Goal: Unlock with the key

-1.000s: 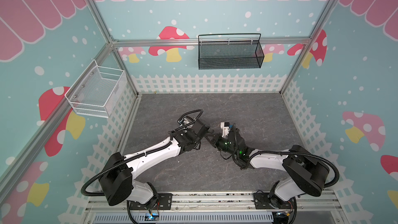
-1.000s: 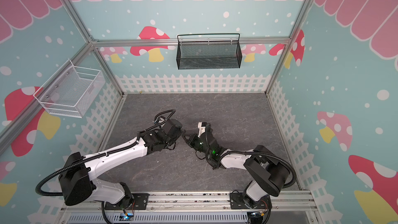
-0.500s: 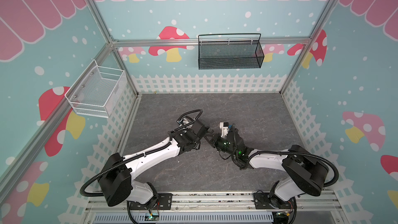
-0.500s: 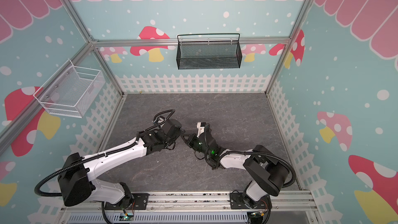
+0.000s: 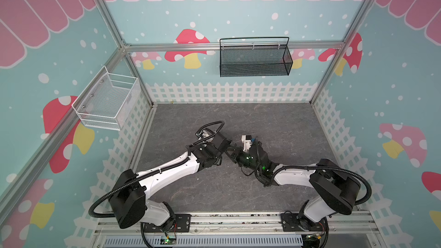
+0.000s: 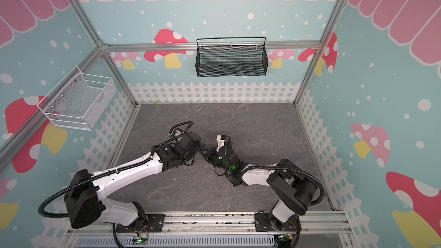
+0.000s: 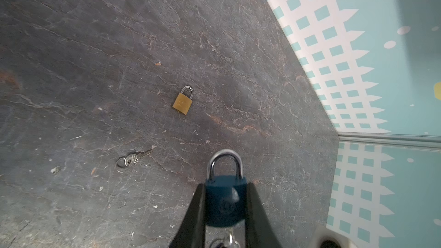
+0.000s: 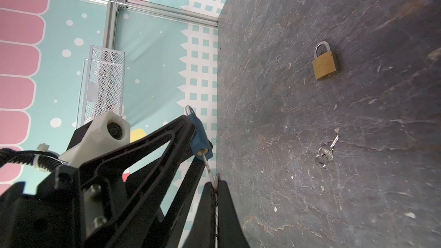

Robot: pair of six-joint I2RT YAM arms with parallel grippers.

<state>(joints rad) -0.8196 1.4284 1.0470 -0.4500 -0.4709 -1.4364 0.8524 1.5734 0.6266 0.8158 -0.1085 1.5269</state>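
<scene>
One slim grey metal key (image 8: 208, 166) sits pinched in the right end effector (image 8: 216, 183), tip in the blue-bodied padlock (image 7: 224, 201) that the left end effector (image 7: 225, 187) clamps.

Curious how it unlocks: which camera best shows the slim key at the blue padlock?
The right wrist view: the slim grey metal key runs from the right pincer to the blue padlock's keyhole. The left wrist view shows a blur below the padlock; both top views hide it.
</scene>
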